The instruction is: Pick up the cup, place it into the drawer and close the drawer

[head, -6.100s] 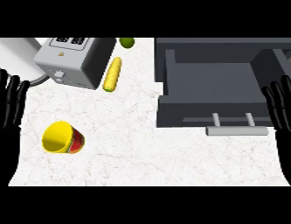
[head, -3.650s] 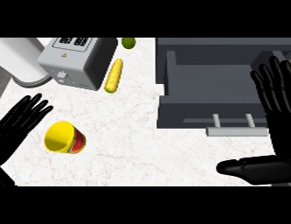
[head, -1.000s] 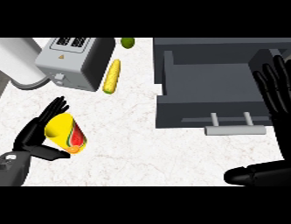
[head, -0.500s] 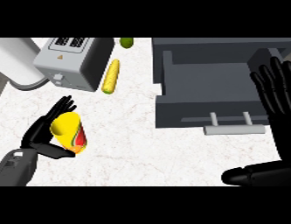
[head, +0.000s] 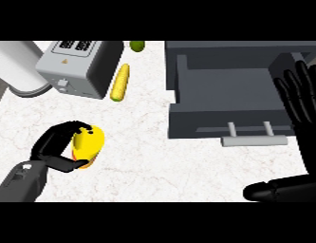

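Saw L hand (head: 57, 148) at lower L of head view, fingers + thumb curled round yellow cup (head: 90, 144), gripping it from its L side. Found cup low on L half of white counter (head: 188, 166), apparently upright but tilted, partly hidden by the fingers, w/ some red at its lower edge. Couldn't tell whether lifted off the surface or touching it. Judged cup well apart from drawer (head: 223, 92), not inside it. Noted drawer pulled open at upper R, grey, w/ inner floor showing and handle (head: 255, 140) on the front, toward the view's bottom. Saw R hand (head: 306, 107) at R edge, open, fingers straight + pointing up, holding nothing, overlapping drawer's R wall. Spotted grey toaster (head: 76, 66) at upper L, white cylinder (head: 13, 64) just beside it on its L, long yellow veg (head: 120, 81) just R of toaster, lying lengthwise up-down. Noted small green item (head: 138, 45) at top edge, above the yellow veg, approx btwn toaster and drawer
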Robot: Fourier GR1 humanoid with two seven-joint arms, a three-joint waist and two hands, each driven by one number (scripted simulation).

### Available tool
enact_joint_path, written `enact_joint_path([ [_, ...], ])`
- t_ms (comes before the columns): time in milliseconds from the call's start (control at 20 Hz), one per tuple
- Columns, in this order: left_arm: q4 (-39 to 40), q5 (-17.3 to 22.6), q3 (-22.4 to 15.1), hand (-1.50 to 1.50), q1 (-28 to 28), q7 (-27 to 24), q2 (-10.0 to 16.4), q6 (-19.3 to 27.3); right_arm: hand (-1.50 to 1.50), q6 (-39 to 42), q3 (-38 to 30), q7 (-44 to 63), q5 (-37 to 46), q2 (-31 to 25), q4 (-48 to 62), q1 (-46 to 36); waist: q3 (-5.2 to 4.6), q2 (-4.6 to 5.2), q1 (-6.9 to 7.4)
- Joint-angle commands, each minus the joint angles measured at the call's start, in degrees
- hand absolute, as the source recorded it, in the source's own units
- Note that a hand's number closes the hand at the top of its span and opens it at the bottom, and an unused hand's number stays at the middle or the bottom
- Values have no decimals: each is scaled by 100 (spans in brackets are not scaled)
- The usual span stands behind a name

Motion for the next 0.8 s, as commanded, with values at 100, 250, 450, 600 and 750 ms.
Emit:
enact_joint_path([
  [100,-33,-73,-211,150,178,-1158,-170,-785,-150,-110,152,-30,208,107,106,-92,-22,19,52],
  [250,29,508,501,150,117,-859,-612,818,-150,11,-207,29,-129,-74,21,-15,-10,-1,65],
  [450,-174,898,1111,150,595,-1334,-984,2311,-150,-24,-291,112,-110,-155,14,-170,-9,-22,177],
  [600,-606,869,1041,150,645,-1378,-1157,2638,-150,-131,67,314,99,7,-478,148,-3,-38,127],
  [750,-816,983,1056,150,658,-1471,-1110,2368,-150,26,-148,95,-90,-59,-166,153,-3,-28,120],
])
